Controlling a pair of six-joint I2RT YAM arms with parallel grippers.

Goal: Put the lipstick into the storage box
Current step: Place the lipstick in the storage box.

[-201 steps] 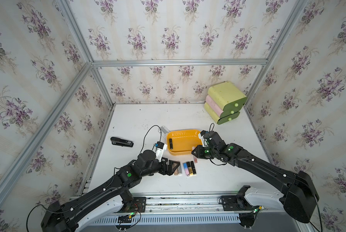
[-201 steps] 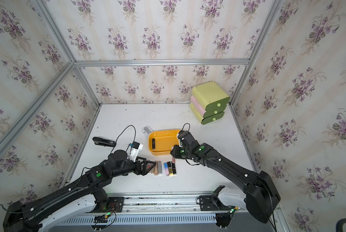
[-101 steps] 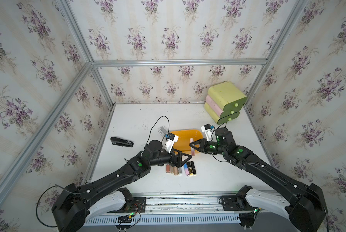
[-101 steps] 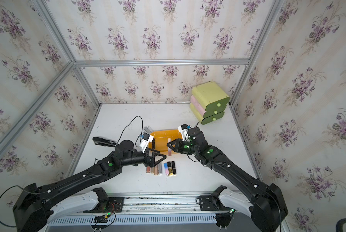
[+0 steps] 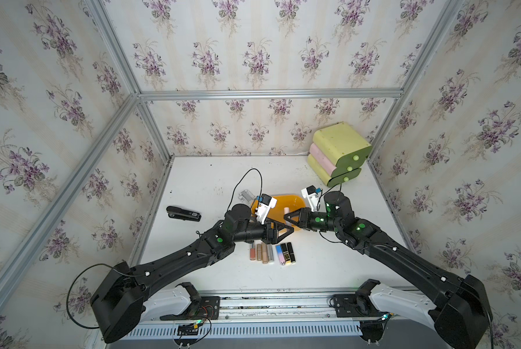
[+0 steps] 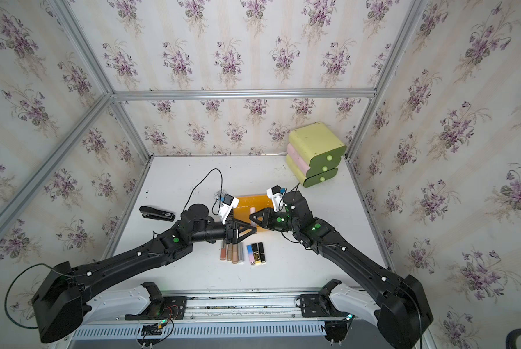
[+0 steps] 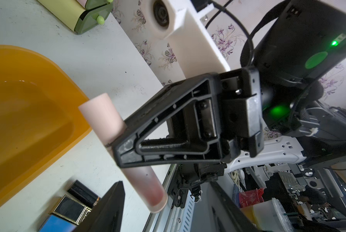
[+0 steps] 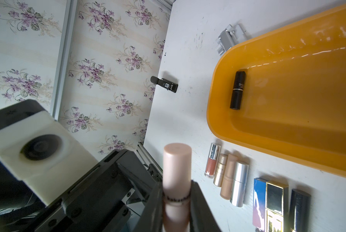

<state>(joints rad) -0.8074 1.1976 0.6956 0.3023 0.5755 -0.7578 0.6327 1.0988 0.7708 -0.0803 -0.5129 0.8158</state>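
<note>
The storage box (image 5: 286, 201) (image 6: 247, 201) is an orange-yellow tray in mid-table, and a black lipstick (image 8: 237, 90) lies in it. My right gripper (image 5: 286, 217) (image 6: 251, 217) (image 8: 176, 192) is shut on a pale pink lipstick (image 5: 287, 210) (image 6: 252, 210) (image 8: 177, 166) (image 7: 101, 114), held above the box's near edge. Facing it, my left gripper (image 5: 290, 230) (image 6: 253, 231) (image 7: 166, 186) is open. The tube's lower end sits between its fingers, with a gap on each side. Several more lipsticks (image 5: 271, 253) (image 8: 248, 180) lie in a row in front of the box.
A black stapler (image 5: 183, 213) lies at the left of the table. A green-and-pink drawer unit (image 5: 337, 154) stands in the back right corner. A small clear case (image 5: 247, 195) (image 8: 228, 38) lies behind the box's left end. Wallpapered walls enclose three sides.
My right gripper has lifted the pink lipstick higher above the box's near edge. My left gripper rose from the lipstick row to meet it, and its jaws have narrowed.
</note>
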